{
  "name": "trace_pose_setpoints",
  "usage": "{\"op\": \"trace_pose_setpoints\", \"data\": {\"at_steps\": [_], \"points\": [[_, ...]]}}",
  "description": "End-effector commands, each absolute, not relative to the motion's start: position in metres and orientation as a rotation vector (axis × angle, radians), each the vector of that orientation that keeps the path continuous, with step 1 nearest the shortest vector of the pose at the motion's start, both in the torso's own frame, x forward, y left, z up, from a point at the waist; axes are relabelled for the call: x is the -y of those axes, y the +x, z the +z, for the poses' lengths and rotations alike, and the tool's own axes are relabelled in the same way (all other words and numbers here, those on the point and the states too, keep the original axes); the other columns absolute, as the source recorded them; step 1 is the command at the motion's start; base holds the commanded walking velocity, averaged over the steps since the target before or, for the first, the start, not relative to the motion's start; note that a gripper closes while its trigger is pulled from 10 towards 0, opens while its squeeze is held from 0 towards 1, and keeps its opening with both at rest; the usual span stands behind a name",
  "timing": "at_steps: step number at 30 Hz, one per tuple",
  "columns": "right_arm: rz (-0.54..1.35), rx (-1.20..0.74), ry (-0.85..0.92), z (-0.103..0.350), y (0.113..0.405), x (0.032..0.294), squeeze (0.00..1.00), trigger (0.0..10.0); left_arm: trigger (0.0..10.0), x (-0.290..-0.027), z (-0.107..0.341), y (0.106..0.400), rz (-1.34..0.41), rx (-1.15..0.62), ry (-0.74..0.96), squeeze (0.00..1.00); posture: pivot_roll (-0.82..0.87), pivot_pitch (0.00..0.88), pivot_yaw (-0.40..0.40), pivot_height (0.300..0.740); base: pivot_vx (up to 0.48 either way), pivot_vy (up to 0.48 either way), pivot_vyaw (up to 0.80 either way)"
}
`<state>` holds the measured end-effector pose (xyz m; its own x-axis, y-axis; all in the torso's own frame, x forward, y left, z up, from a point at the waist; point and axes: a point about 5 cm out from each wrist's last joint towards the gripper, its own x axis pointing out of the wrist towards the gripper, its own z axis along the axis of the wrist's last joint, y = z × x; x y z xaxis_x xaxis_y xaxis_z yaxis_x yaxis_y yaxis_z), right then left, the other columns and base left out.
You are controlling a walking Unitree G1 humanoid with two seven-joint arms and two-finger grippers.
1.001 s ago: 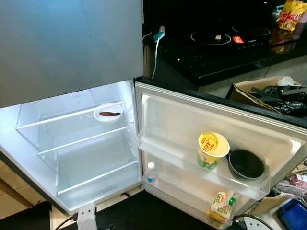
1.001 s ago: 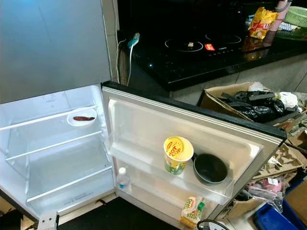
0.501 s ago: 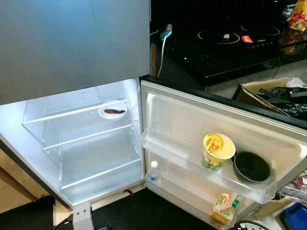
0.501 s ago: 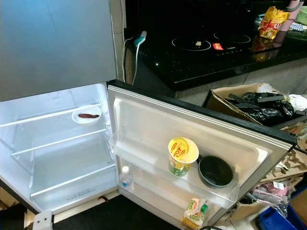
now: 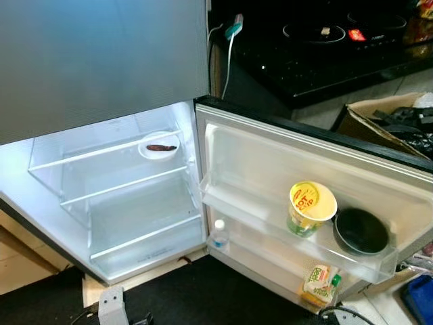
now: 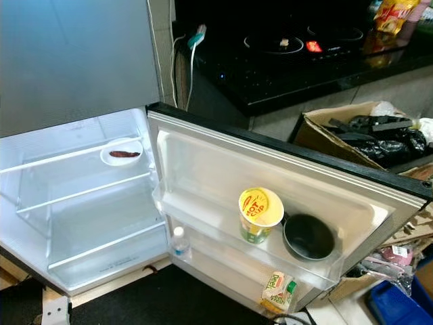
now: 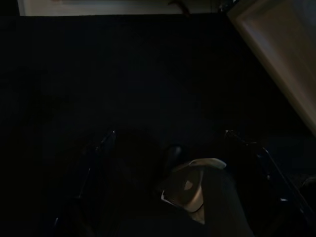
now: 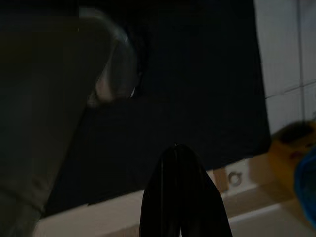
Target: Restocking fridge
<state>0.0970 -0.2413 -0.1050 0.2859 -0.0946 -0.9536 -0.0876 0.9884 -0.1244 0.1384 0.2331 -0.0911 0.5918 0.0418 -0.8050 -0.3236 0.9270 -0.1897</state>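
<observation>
Two round things — paper noodle cup (image 5: 310,208), dark bowl (image 5: 360,231) — share the door shelf (image 5: 270,227); right gripper (image 8: 178,197) pressed together.

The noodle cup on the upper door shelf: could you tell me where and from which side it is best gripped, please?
Grip the noodle cup around its upper wall just under the lid, coming from above. It stands upright, the shelf rail hides its base, and the black bowl crowds one side.

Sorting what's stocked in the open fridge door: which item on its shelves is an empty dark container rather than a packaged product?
The black bowl on the upper door shelf, beside the yellow-lidded noodle cup; the water bottle and green-and-white carton sit lower.
</observation>
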Motion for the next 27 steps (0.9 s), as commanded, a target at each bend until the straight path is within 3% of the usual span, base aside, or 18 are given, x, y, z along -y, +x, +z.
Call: {"op": "trace_pose_setpoints", "data": {"at_steps": [1,7,11,21,27], "points": [[-0.001,-1.325,-0.153,-0.110,0.079,0.238,0.00,10.0,10.0,-0.237,-0.090,0.139,0.206,-0.921,-0.280,0.00,-0.08,0.115,0.005,0.740,0.000,0.000,0.00],[-0.039,-1.355,-0.153,-0.110,0.067,0.245,0.00,10.0,10.0,-0.237,-0.087,0.147,0.174,-0.923,-0.169,0.00,-0.08,0.137,-0.021,0.740,0.000,0.000,0.00],[-0.010,-1.379,-0.191,-0.109,0.064,0.252,0.00,10.0,10.0,-0.232,-0.088,0.148,0.171,-0.913,-0.179,0.00,-0.07,0.148,-0.036,0.740,0.000,0.000,-0.77],[0.010,-1.295,-0.231,-0.100,0.098,0.258,0.00,10.0,10.0,-0.221,-0.099,0.123,0.133,-0.988,-0.163,0.00,-0.08,0.134,-0.076,0.740,0.000,0.000,-0.77],[0.024,-1.284,-0.238,-0.100,0.103,0.255,0.00,10.0,10.0,-0.215,-0.100,0.121,0.114,-0.993,-0.161,0.00,-0.08,0.115,-0.068,0.740,0.000,0.000,-0.77]]}}
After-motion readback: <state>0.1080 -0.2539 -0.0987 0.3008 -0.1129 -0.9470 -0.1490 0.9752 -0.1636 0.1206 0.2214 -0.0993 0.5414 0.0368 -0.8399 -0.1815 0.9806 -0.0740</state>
